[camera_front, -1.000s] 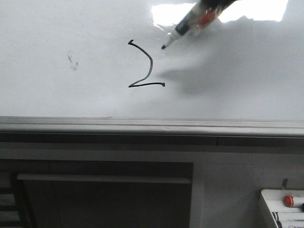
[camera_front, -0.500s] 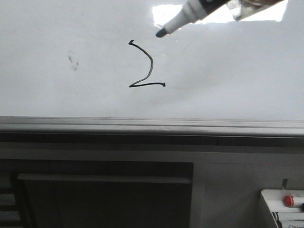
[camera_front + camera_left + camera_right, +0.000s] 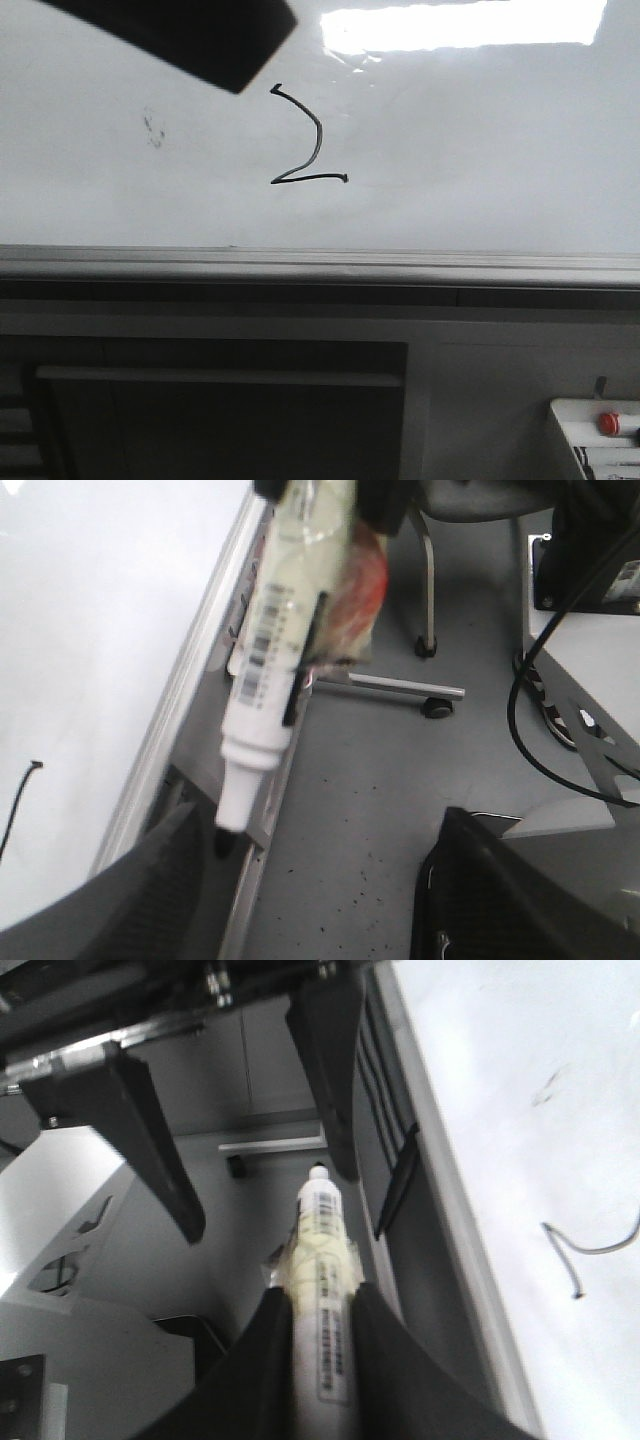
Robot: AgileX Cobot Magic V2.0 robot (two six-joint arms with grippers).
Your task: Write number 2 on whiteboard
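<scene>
So the right claw (image 3: 322, 1300) is clenched on the marker (image 3: 322, 1250), with both fingers pinching the taped barrel. The pen sticks straight out ahead of it. It's off the board, which sits off to the claw's side.

Just past the pen's end is the left claw (image 3: 320, 830), jaws spread wide and holding nothing. From its own wrist cam, the black nib (image 3: 225, 845) hangs right next to one of its mesh pads (image 3: 150, 890). It looks close, but I can't tell if it's actually touching.

Beyond both claws is the whiteboard (image 3: 480, 150). The number 2 (image 3: 319, 135) is on it, about mid-board above the grey ledge (image 3: 320, 265): hooked top, curved back, flat base stroke. It looks complete to me. There's a faint smudge (image 3: 153, 130) off to one side of it. A blurry dark shape (image 3: 200, 40) cuts across the top corner of the front view. It's probably part of an arm, but I can't say which one.

My read is that the writing itself is done and this is the wrap-up step. The next move is probably a handoff to the open left claw, or putting the pen away, maybe in the tray with the red-ended marker (image 3: 600, 420). Either way, the nib has to stay clear of the board so it doesn't leave a stray mark, and clear of that pad too. If it's a handoff, the left claw needs to close on the barrel before the right one lets go.
</scene>
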